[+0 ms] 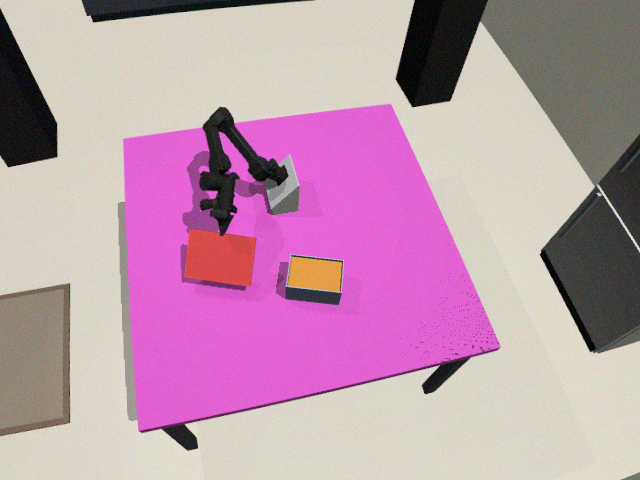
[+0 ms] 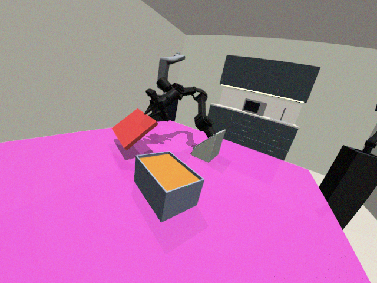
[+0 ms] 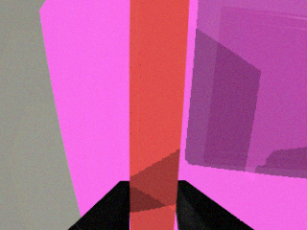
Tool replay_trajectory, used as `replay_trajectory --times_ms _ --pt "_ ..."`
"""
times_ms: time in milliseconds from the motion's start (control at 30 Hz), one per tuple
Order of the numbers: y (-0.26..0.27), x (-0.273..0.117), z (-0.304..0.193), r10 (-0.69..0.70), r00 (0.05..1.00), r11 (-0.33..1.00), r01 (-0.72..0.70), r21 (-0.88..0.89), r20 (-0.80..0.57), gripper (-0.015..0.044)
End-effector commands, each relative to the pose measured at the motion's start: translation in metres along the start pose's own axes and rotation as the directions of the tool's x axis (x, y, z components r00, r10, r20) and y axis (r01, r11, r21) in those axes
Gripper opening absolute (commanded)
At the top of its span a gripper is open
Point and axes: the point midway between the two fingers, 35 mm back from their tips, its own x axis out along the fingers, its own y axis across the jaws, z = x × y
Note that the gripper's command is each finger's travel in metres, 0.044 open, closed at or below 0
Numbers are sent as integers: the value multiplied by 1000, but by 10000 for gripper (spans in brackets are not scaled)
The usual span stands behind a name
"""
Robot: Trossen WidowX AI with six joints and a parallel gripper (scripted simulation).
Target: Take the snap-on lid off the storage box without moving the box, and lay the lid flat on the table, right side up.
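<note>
The red lid [image 1: 220,259] [image 2: 134,128] [image 3: 155,96] is in the air above the table [image 1: 361,206] [image 2: 258,228], to the left of the box in the top view. It is tilted, with one edge lower in the exterior view. My gripper [image 1: 222,233] [image 2: 146,113] [image 3: 153,191] is shut on the lid's edge, with a black fingertip on each side in the wrist view. The lid's underside is hard to make out. The dark grey storage box [image 1: 313,296] [image 2: 149,186] stands upright and open on the table, with an orange surface inside.
A grey wedge-shaped stand [image 1: 285,198] [image 2: 210,147] carries the arm's base, behind the box. The lid's shadow [image 3: 225,101] falls on the table beneath it. A dark pillar-like block [image 1: 434,56] stands beyond the table's back edge.
</note>
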Motion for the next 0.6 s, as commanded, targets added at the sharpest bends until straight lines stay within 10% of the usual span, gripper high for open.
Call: replay_trajectory --times_ms 0,567 --pt "0 0 1 18 1000 1000 -18 4 -3 0" --pt "-10 9 1 19 1000 1000 -19 4 -2 0"
